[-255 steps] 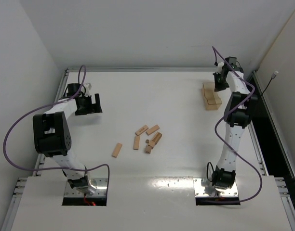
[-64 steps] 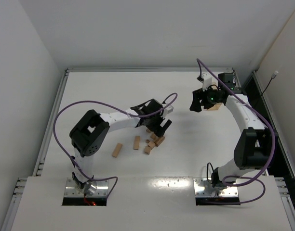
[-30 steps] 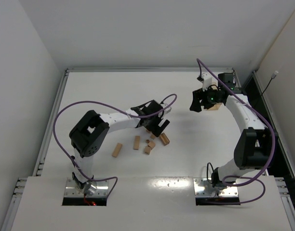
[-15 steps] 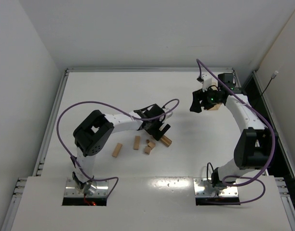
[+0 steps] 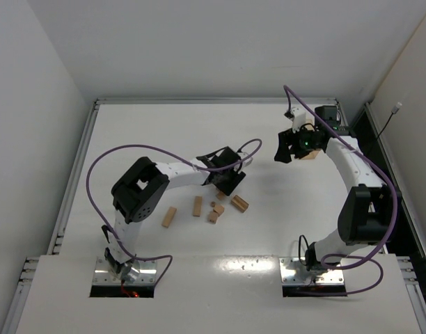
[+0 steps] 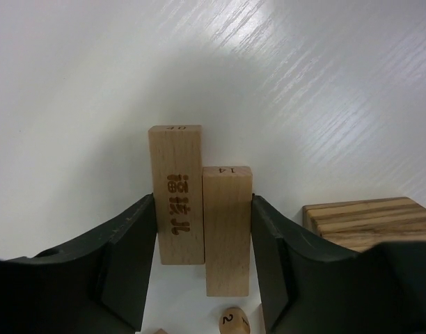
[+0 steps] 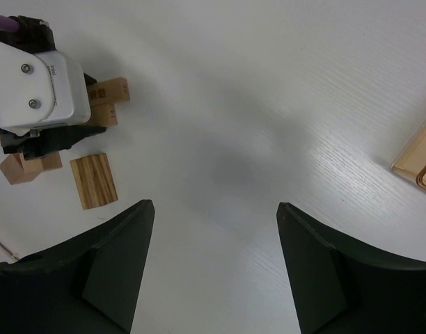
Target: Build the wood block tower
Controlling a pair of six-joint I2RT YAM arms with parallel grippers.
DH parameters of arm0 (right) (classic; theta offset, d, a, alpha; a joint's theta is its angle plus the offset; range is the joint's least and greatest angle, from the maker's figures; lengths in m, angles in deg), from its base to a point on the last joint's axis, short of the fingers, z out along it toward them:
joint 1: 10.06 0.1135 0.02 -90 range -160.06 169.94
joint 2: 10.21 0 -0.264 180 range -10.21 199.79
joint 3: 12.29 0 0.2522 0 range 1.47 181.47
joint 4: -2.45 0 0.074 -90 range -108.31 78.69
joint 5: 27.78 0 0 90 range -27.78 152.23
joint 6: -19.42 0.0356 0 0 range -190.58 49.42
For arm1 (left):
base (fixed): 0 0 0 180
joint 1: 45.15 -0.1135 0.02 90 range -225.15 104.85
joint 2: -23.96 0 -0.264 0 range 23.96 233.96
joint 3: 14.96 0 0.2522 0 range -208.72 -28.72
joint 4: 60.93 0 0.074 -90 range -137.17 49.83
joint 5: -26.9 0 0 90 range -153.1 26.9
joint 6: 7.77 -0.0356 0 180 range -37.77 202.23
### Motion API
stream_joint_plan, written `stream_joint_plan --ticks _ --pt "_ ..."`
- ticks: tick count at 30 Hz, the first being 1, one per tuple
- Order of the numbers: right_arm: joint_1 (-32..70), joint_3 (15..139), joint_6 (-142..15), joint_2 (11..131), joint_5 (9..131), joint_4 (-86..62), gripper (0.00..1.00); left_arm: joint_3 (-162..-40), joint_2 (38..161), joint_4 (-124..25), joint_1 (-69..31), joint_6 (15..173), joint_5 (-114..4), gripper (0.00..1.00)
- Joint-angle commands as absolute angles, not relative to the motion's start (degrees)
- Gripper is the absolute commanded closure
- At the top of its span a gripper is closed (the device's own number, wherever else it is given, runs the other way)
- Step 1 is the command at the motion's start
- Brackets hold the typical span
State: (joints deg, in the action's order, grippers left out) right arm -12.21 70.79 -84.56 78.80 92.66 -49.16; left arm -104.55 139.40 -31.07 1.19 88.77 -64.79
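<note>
While abreast, planks between left jaws

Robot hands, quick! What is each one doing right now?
Left hand: closed on two wooden planks, side by side.
Right hand: open, holding nothing.

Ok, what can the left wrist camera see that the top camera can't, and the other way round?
Only the left wrist camera: the print on the two planks that the left tool squeezes side by side, and a little round piece marked 2.
Only the top camera: the whole right arm, the open right tool, the yellowish box next to it, and a loose plank lying off to the left.
Both: the left tool, the striped block and the white table.
</note>
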Motion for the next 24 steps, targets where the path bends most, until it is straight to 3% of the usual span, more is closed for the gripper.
stream_joint_plan --ticks 1,4,15,24 --pt "-12.52 71.78 -85.70 78.82 93.69 -48.67 0.32 -101.76 140.77 -28.89 0.20 89.35 -65.12 0.85" --pt "-12.52 71.78 -85.70 79.35 93.69 -48.67 0.32 -101.05 140.24 -28.88 -0.85 91.10 -67.40 1.00" --pt "-11.99 72.84 -83.86 79.88 92.55 -48.67 0.35 -122.22 152.26 -18.43 -5.86 105.33 -84.18 1.00" --pt "-11.99 72.31 -82.27 79.88 91.93 -48.14 0.35 -126.80 154.92 -15.27 -6.92 118.07 -83.58 1.00"
